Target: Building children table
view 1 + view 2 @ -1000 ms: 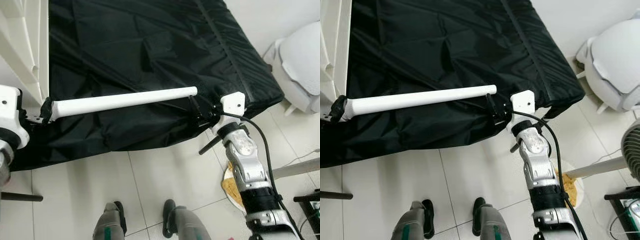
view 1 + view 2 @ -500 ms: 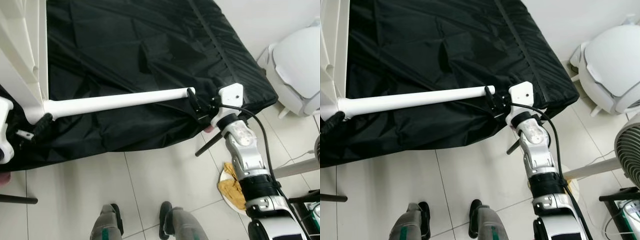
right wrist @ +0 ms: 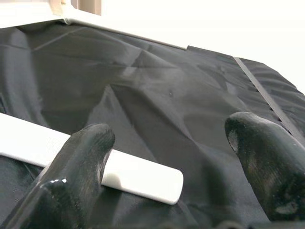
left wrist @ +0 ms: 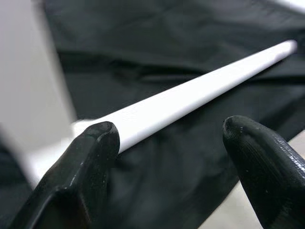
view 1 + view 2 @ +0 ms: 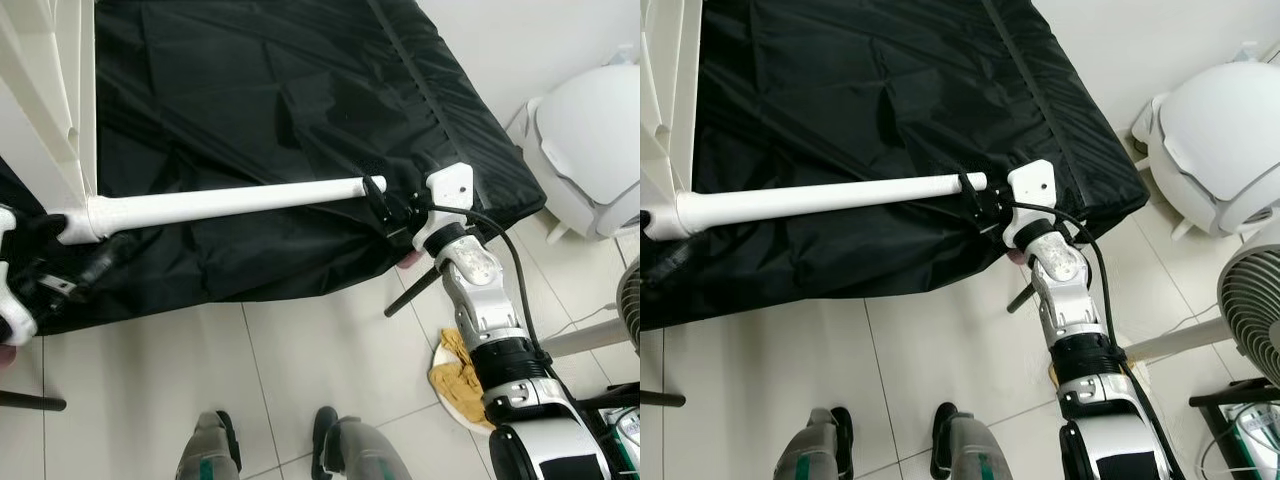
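At the far left the left tool (image 4: 167,157) hangs low beside the base of the white table leg (image 5: 230,198), its black fingers (image 4: 83,162) spread apart with the leg running beyond their tips, not gripped. The leg juts out level from the white table panel (image 5: 45,90) standing at the left edge, and it stretches across the black cover (image 5: 280,90). At its free end the right tool (image 3: 167,162) sits with fingers apart, just off the tip. Further right, a yellow cloth (image 5: 455,368) lies on the tiled floor (image 5: 330,350) and a white appliance (image 5: 590,140) stands by the wall.
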You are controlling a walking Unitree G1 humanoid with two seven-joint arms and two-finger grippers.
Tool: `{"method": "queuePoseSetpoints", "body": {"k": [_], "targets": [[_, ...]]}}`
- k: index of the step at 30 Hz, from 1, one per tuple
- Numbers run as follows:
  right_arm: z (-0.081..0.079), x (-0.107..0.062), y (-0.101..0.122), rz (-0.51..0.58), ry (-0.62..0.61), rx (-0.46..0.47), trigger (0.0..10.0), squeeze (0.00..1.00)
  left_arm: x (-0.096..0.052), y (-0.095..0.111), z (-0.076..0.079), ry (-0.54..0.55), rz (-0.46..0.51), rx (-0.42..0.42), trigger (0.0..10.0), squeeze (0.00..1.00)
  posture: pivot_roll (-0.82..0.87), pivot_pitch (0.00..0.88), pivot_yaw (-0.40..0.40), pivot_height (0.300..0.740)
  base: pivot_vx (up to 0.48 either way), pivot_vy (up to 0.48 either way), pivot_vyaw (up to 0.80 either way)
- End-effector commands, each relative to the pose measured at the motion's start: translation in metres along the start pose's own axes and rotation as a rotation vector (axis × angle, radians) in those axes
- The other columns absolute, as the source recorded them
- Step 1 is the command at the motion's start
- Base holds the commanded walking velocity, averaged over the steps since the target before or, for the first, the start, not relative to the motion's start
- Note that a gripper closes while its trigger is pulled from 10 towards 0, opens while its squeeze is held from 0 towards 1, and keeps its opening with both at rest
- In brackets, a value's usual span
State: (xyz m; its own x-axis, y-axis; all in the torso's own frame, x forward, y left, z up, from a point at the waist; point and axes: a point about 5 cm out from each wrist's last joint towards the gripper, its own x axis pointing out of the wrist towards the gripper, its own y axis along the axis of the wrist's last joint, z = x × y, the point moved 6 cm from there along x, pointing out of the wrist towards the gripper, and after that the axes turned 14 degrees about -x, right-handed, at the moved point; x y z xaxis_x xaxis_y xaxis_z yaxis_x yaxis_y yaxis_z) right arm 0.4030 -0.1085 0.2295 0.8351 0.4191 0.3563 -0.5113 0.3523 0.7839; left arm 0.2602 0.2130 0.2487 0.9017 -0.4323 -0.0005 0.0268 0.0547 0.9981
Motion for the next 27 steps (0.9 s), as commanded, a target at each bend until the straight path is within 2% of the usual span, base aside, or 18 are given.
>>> {"method": "queuePoseSetpoints", "body": {"k": [1,6,11,14,15,18,19,23,27], "targets": [[-0.005,-0.001,-0.002,-0.001,0.013,0.015,10.0,0.00,0.004,-0.006,0.017,-0.090,-0.017,-0.020,10.0,0.00,0.15,0.213,-0.113,0.740,0.000,0.000,0.00],[-0.010,0.004,-0.007,-0.036,-0.005,0.073,10.0,0.00,0.027,-0.016,0.028,-0.141,-0.018,-0.086,10.0,0.00,0.16,0.195,-0.110,0.740,0.000,0.000,0.00],[-0.011,0.006,-0.012,-0.067,-0.028,0.096,10.0,0.00,0.043,-0.019,0.027,-0.131,-0.005,-0.144,10.0,0.00,0.15,0.184,-0.104,0.740,0.000,0.000,0.00],[-0.003,0.007,-0.019,-0.116,-0.112,0.148,10.0,0.00,0.063,-0.021,0.013,-0.052,0.012,-0.163,10.0,0.00,0.14,0.172,-0.096,0.740,0.000,0.000,0.00],[-0.003,0.007,-0.019,-0.116,-0.112,0.148,10.0,0.00,0.063,-0.021,0.013,-0.052,0.012,-0.163,10.0,0.00,0.14,0.172,-0.096,0.740,0.000,0.000,0.00],[0.003,0.005,-0.021,-0.129,-0.177,0.202,10.0,0.00,0.079,-0.015,-0.005,0.070,0.076,-0.142,10.0,0.00,0.12,0.160,-0.082,0.740,0.000,0.000,0.00],[0.000,0.004,-0.019,-0.118,-0.160,0.215,10.0,0.00,0.084,-0.011,-0.011,0.120,0.113,-0.165,10.0,0.00,0.11,0.158,-0.078,0.740,0.000,0.000,0.00],[-0.008,-0.001,-0.017,-0.092,-0.118,0.212,10.0,0.00,0.092,-0.008,-0.020,0.192,0.164,-0.210,10.0,0.00,0.10,0.148,-0.066,0.740,0.000,0.000,0.00],[-0.009,-0.009,-0.017,-0.082,-0.142,0.217,10.0,0.00,0.096,-0.006,-0.028,0.282,0.214,-0.186,10.0,0.00,0.09,0.125,-0.046,0.740,0.000,0.000,0.00]]}}
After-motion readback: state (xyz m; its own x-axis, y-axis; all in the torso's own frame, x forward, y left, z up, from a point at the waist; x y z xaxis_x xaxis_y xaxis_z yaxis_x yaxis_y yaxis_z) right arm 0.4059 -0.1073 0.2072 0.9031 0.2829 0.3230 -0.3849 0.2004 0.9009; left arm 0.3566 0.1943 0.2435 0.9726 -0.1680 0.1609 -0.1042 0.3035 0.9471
